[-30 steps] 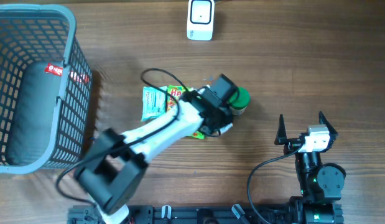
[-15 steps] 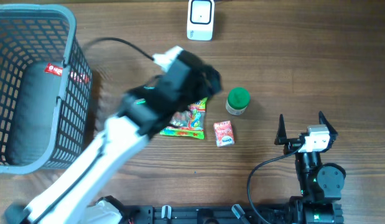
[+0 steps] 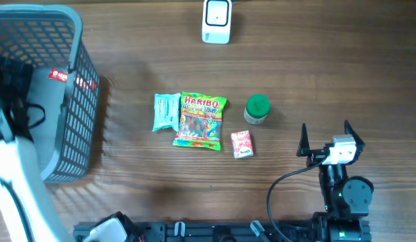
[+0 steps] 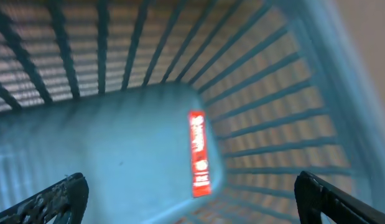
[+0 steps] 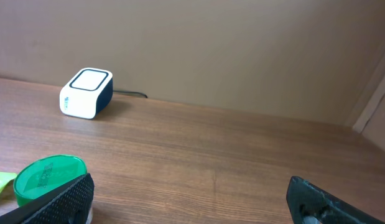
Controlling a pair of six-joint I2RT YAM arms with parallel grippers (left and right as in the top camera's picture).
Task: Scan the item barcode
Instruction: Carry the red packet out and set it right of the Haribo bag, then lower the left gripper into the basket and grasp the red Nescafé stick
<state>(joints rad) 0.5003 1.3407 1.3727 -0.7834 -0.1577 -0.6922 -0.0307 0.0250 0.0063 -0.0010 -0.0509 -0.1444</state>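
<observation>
Closest to me the right claw [image 3: 325, 131] sits spread wide and empty, my left claw [image 4: 192, 205] hangs just as wide over the basket [image 3: 80, 81], the Haribo bag [image 3: 200, 119] lies flat mid-table touching a teal packet [image 3: 166, 111], and the scanner [image 3: 216, 21] sits at the far edge.

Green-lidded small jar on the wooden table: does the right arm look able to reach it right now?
Probably yes. The green-lidded small jar stands just ahead and left of the open right end effector, with only bare wooden table between them.
</observation>
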